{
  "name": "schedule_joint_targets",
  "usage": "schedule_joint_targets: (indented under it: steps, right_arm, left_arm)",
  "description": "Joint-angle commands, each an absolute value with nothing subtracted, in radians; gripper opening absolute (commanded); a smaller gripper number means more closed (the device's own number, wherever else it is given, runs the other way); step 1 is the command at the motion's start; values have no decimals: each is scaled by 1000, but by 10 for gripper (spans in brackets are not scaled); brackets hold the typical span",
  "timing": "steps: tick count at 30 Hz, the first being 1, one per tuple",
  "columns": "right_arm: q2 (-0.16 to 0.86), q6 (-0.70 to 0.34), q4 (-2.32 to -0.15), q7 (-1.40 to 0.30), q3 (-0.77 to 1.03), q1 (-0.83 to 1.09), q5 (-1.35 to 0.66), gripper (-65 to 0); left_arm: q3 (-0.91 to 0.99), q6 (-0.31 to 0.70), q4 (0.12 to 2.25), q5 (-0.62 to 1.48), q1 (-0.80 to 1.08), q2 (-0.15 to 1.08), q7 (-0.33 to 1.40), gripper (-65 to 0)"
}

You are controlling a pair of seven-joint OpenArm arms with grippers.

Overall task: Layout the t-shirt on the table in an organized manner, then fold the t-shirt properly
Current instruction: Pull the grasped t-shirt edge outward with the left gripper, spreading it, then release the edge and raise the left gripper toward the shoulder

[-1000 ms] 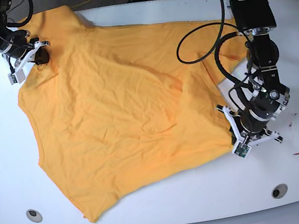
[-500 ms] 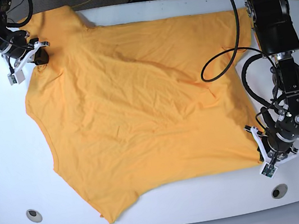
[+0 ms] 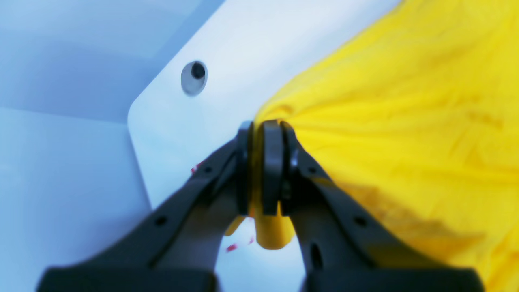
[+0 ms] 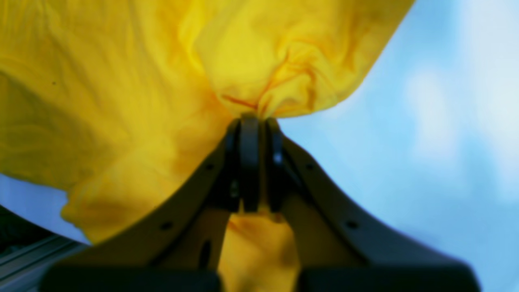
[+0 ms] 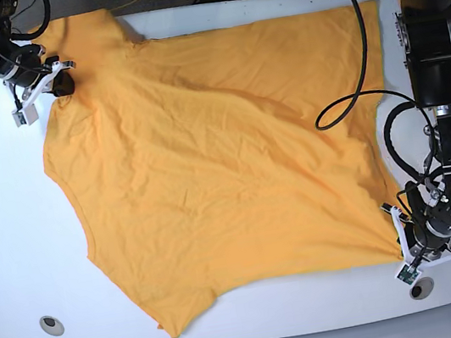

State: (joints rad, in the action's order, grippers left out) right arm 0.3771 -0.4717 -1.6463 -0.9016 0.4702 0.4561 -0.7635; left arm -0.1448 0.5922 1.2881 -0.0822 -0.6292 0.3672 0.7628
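Glossy white, with rounded corners, the bench (image 5: 9, 212) fills the base view, and the t-shirt (image 5: 216, 162) lies spread over most of it, orange-yellow, wrinkled, skewed so one lower corner trails toward the near edge beside a round grey grommet (image 5: 51, 323); the right hand (image 5: 48, 81) sits at the far corner on that view's left, clamped on a bunch of cloth near a sleeve, while the left hand (image 5: 415, 243) is low on the view's right, pinching the hem corner just above the second grommet (image 5: 421, 287), so the two grips look set diagonally to pull the fabric taut and flat (the spreading step, by my reading, with folding not yet begun), and dark cables and floor show beyond the far edge. From the left wrist, blurred, the left hand (image 3: 263, 162) has its black fingers (image 3: 272, 170) pressed together on a thin yellow fold of the t-shirt (image 3: 405, 142), with the bench (image 3: 182, 134) corner, its grommet (image 3: 194, 77) and bits of red tape (image 3: 232, 247) beneath. From the right wrist, also soft, the right hand (image 4: 255, 162) is closed tight on a gathered knot of the t-shirt (image 4: 101, 101), pale bench (image 4: 425, 142) behind and a dark strip of floor at the lower left
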Motion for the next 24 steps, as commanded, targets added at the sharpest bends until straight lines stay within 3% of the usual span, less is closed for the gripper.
schedule_joint_targets:
  steps: [1,3,10,13,16,24]
  right_arm:
    - [395,-476,-1659,-889,479,458,-777,-644]
    - [395,-476,-1659,-889,479,458,-777,-644]
    - [395,-476,-1659,-889,479,458,-777,-644]
    - [395,-476,-1659,-889,479,458,-779,-644]
    - [395,-476,-1659,-889,479,458,-779,-644]
    - [395,-476,-1661,-889,479,458,-779,-644]
  left_arm:
    - [-154,584,1303,-85,-670,412,743,-615]
    - [-160,584,1303,-85,-670,429,743,-585]
    - [-162,582,1303,-84,-671,496,743,-295]
    - [-160,581,1303,-84,-671,522,743,-202]
    - [-160,570,1303,-84,-671,542,743,-160]
    - [-156,498,1325,-76,-671,590,743,-154]
